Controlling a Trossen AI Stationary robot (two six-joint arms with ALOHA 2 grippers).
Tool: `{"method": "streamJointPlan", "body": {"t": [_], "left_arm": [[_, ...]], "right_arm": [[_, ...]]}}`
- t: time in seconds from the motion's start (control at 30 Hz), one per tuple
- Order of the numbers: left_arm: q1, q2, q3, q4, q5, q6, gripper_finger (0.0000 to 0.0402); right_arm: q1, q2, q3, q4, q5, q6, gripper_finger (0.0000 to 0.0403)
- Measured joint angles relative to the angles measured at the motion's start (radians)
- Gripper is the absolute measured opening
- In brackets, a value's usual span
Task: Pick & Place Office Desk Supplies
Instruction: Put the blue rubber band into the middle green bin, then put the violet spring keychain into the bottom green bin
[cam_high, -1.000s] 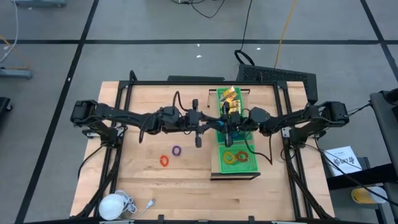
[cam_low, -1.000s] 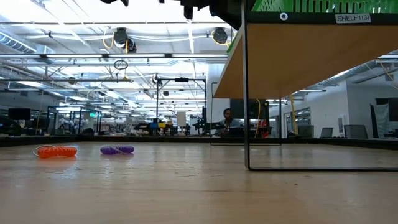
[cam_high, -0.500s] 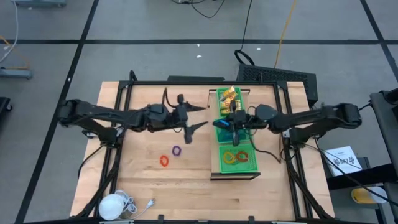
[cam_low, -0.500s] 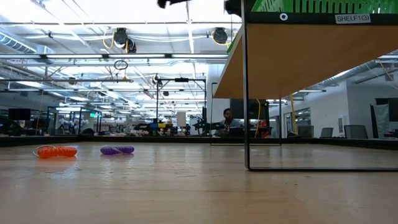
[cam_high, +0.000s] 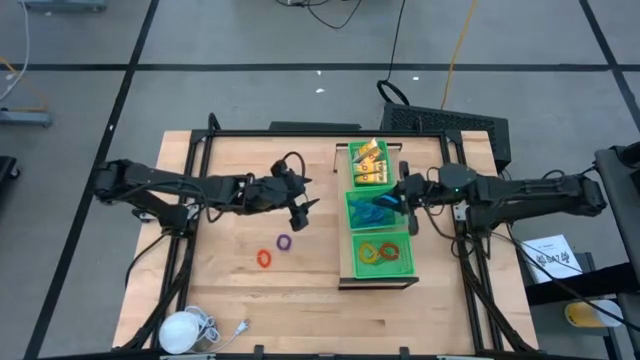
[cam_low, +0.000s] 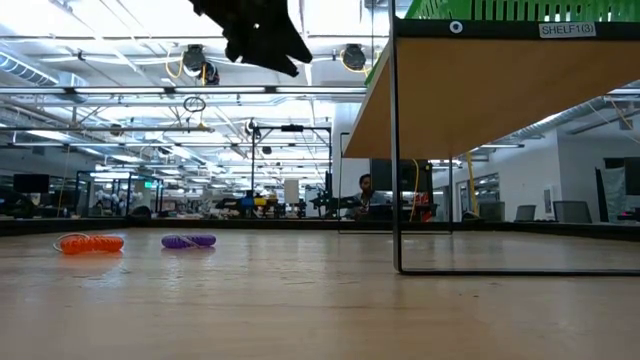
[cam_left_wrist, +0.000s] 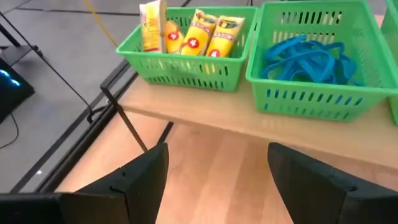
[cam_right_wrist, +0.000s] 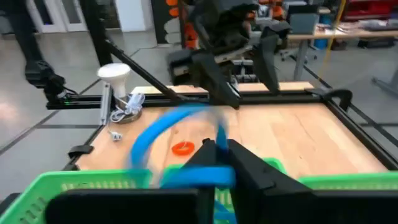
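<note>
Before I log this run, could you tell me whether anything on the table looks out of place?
Yes: an orange ring and a purple ring lie loose on the bare table, while other rings already sit in the green tray on the shelf. The left pincer hovers open above them, empty.

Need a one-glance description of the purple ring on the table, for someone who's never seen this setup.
Start at the raised wooden shelf holding three green mesh baskets, on the light wooden table. On the bare tabletop beside it, under the left gripper, lie two thin rings. The purple ring lies nearer the shelf; the orange-red ring lies farther out.
</note>
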Motion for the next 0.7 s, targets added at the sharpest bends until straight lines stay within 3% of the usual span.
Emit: {"method": "streamJointPlan", "body": {"t": [0.13,0.43,0.7], "left_arm": [[0.008,0.01,0.001,0.001,0.0,0.006,0.0285],[0.014,0.011,0.001,0.005,0.001,-0.004,0.0285],[0.014,0.011,0.001,-0.027,0.026,-0.026,0.0285]], "right_arm": [[0.001,-0.012,0.0,-0.007,-0.058,-0.011,0.0071],[0.0,-0.007,0.0,-0.035,-0.057,0.042,0.0208],[0.0,-0.008,0.0,-0.066,-0.057,0.041,0.0277]]}}
